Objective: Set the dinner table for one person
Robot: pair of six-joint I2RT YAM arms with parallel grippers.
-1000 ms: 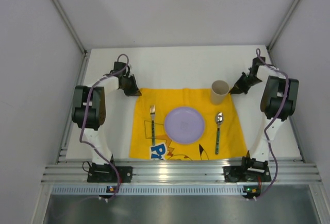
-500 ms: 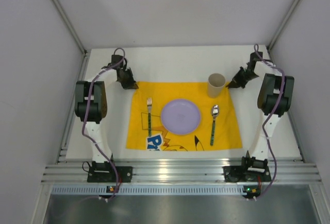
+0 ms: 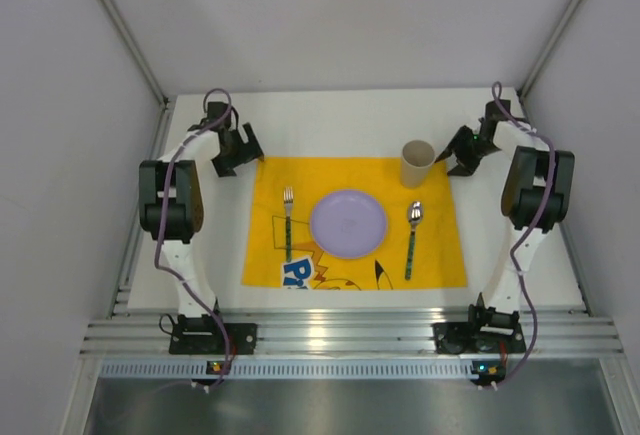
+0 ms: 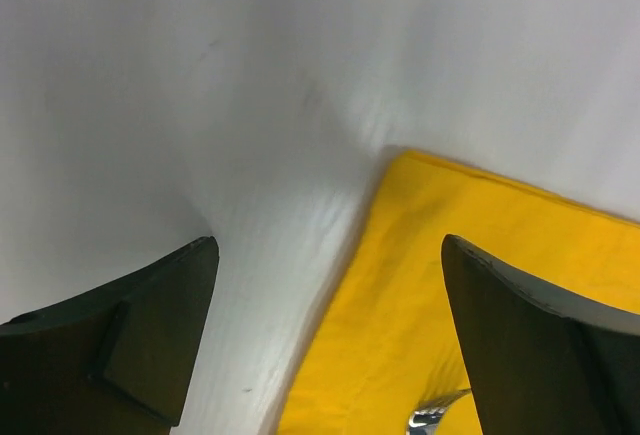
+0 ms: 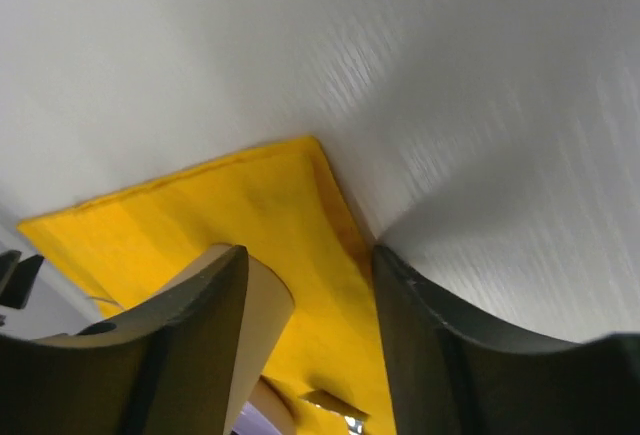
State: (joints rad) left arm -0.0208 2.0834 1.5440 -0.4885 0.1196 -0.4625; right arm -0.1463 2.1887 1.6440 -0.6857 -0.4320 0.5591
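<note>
Spanning the space under both arms, the dinner table [image 3: 340, 120] looks rigid, smooth, nothing to grip; its limp yellow cloth mat [image 3: 445, 260] should pinch best at the far corners, where the left gripper [image 3: 237, 150] gapes wide and the right gripper [image 3: 463, 153] stands half-parted, both empty

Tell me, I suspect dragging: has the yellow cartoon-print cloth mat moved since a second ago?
Yes. The yellow cloth mat slid away from the fixed aluminium rail at the near edge; bare white tabletop now shows between them.
</note>
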